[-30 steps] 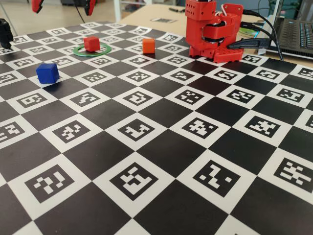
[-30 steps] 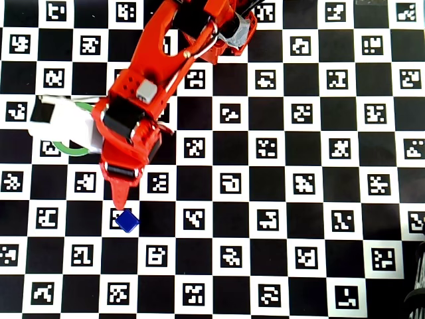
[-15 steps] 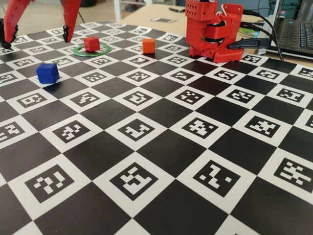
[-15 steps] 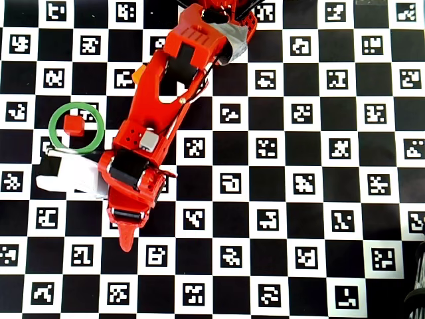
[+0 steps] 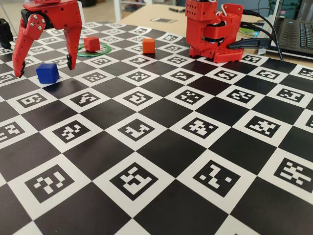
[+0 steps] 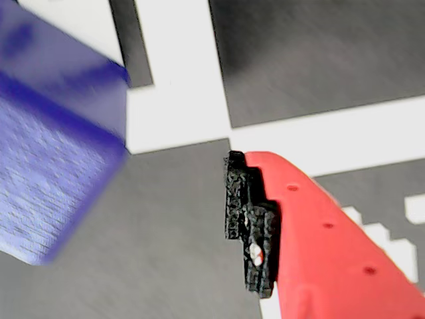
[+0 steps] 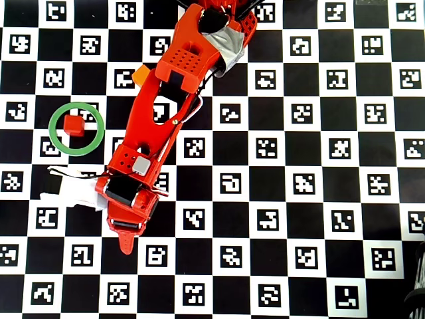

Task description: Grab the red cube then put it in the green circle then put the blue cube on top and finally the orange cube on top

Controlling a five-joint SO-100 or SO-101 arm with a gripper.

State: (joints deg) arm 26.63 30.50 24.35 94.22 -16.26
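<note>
Tabletop (image 5: 205, 161) comes first, a black-and-white checkered board with coded markers in its white squares, filling the fixed view and the overhead view alike. Next in size is the red arm (image 7: 174, 100), whose base (image 5: 214, 30) stands at the far edge in the fixed view, and which in the overhead view reaches from the top centre down toward the lower left. At its end the jaws (image 5: 43, 67) stand wide apart, tips pointing down, one on each side of the blue cube (image 5: 47, 72) in the fixed view without touching it; the tips seem to hang just above the board, though how far above cannot be told. In the wrist view the blue cube fills the left side, blurred, with one red finger and its black pad (image 6: 249, 229) to the right and a clear gap between them. In the overhead view the arm hides the blue cube. The green circle (image 7: 54, 136) lies flat on the board toward the left of the overhead view, and the red cube (image 7: 74, 125) sits inside it, off-centre toward the top. The orange cube (image 5: 148, 46) rests on the board apart from the circle, to its right in the fixed view, partly tucked under the arm from above
</note>
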